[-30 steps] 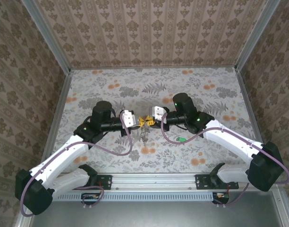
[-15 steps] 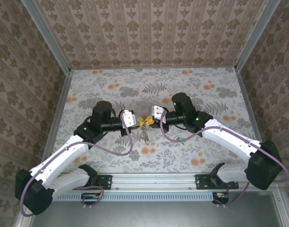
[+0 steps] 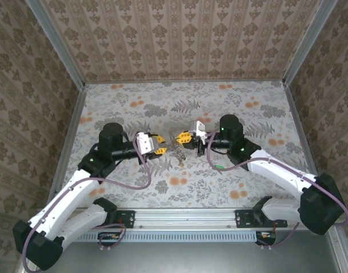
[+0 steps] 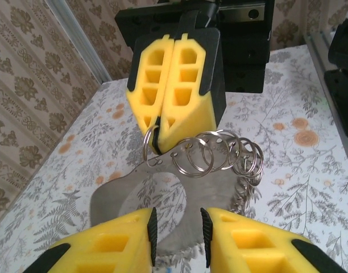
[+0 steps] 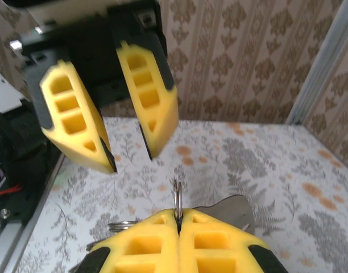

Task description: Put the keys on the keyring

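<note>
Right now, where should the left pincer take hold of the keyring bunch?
Likely the flat metal tab, approached straight from the side of the left pincer: it is broad, rigid and hangs crosswise below the shut right pincer, whereas the rings dangle loose.

This is a robotics lab test cell. Brown damask-patterned wallpaper walls [image 3: 185, 40] are framed by bare aluminium corner posts [image 3: 54, 42] and enclose a floral-printed desk [image 3: 242, 108]. A white-and-black left robot arm [image 3: 71, 193] and its matching right robot arm [image 3: 276, 170] are bolted to a slotted aluminium rail [image 3: 185, 216].
</note>
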